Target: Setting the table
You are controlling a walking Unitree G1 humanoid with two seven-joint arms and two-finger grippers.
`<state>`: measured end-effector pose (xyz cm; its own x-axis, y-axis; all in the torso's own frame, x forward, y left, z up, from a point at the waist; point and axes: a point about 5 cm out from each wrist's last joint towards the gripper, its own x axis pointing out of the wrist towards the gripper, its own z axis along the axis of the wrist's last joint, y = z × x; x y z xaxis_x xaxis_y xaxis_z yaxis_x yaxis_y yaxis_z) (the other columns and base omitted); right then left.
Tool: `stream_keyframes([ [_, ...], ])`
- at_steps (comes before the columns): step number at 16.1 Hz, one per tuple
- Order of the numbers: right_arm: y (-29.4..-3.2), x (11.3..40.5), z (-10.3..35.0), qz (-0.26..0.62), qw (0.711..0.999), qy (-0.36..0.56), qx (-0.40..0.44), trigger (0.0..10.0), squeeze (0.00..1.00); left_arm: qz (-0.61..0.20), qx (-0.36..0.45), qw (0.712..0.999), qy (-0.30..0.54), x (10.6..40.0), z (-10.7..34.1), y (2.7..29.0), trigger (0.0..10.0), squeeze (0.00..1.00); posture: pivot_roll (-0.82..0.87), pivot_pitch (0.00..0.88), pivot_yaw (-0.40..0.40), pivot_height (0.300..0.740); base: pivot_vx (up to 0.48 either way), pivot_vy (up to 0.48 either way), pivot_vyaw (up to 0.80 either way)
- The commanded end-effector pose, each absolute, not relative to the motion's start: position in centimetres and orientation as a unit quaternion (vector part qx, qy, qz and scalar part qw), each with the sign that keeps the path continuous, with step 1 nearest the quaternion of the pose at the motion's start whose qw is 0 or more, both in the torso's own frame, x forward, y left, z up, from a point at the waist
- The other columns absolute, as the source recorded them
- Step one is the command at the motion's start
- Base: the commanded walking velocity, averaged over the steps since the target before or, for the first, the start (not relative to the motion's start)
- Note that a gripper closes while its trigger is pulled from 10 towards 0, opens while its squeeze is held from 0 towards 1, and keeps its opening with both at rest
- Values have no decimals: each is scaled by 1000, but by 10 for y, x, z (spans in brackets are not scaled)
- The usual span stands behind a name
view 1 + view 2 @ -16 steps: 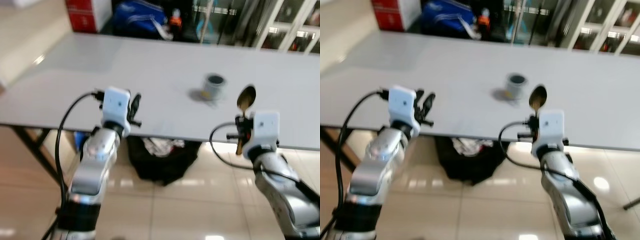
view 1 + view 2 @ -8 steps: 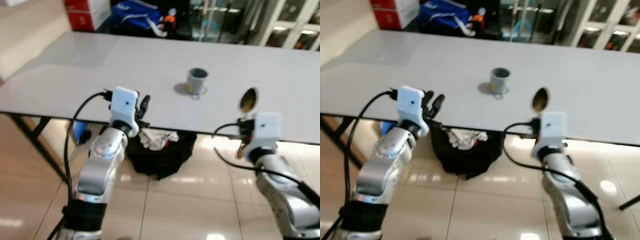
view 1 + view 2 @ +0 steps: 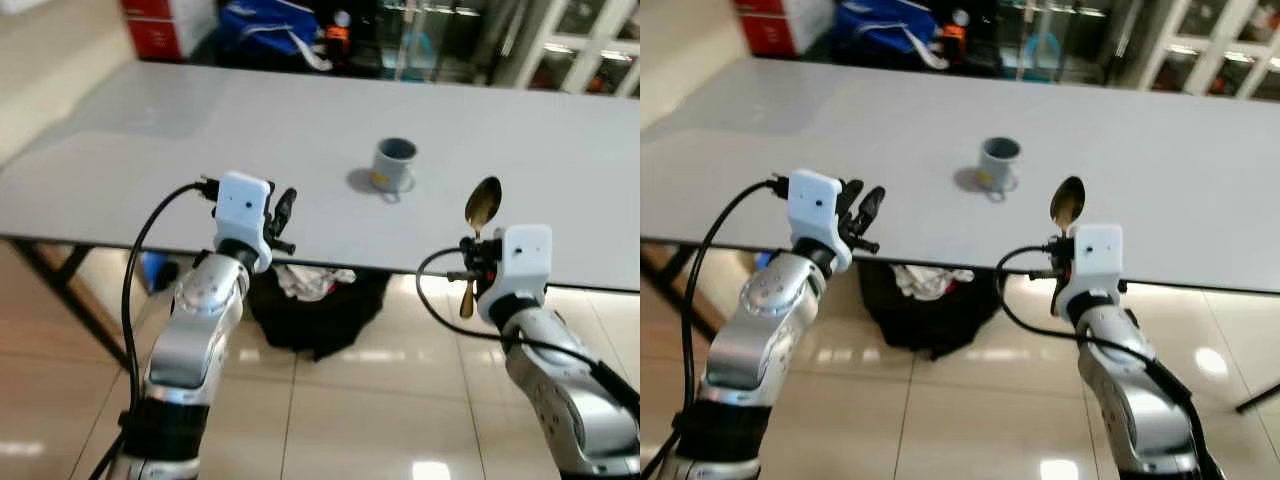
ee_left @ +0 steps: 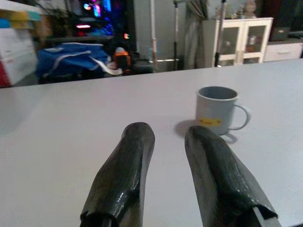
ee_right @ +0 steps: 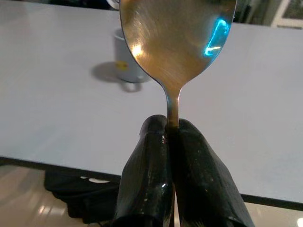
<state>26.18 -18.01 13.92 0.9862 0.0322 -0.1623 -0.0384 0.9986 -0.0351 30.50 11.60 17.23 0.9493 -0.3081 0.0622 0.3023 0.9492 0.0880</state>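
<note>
Carrying a gold spoon (image 3: pixel 482 205) toward the grey mug (image 3: pixel 394 164) looks like the step in hand; left of the mug, the left gripper (image 3: pixel 283 218) hovers at the near edge of the white table (image 3: pixel 180 120), fingers (image 4: pixel 124 175) spread and empty; right of the mug and nearer the edge, the right gripper (image 3: pixel 468 270) pinches the spoon's handle, bowl up; next, it likely must reach forward and lay the spoon flat beside the mug; beyond the mug lie a blue bag (image 3: pixel 270 25), a red box (image 3: pixel 165 22) and white glass-door cabinets (image 3: pixel 560 40); beneath, glossy floor tiles (image 3: pixel 340 400).
</note>
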Motion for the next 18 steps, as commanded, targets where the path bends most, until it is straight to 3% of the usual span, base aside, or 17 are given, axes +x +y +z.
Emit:
stream_keyframes([
  [1, -182, 263, 146, 17, 997, 71, -18, 10000, 0, -159, 39, 985, -44, 305, 176, 115, 10000, 0, -15, 27, -18, 740, 386, 0, -563],
  [3, -183, 263, 147, 21, 997, 70, -21, 10000, 0, -163, 37, 985, -44, 304, 176, 113, 10000, 0, -16, 28, -19, 740, 384, 0, -800],
  [11, -190, 264, 147, 34, 996, 76, -46, 10000, 0, -151, 44, 987, -41, 302, 174, 114, 10000, 0, -12, 27, -29, 740, 371, 0, 0],
  [16, -187, 266, 146, 57, 993, 87, -63, 10000, 0, -138, 48, 989, -24, 297, 164, 119, 10000, 0, -25, 43, -36, 740, 0, 0, 0],
  [18, -186, 256, 136, 56, 994, 90, -35, 10000, 0, -144, 53, 988, -21, 285, 161, 114, 10000, 0, -26, 78, -42, 740, 0, -144, 0],
])
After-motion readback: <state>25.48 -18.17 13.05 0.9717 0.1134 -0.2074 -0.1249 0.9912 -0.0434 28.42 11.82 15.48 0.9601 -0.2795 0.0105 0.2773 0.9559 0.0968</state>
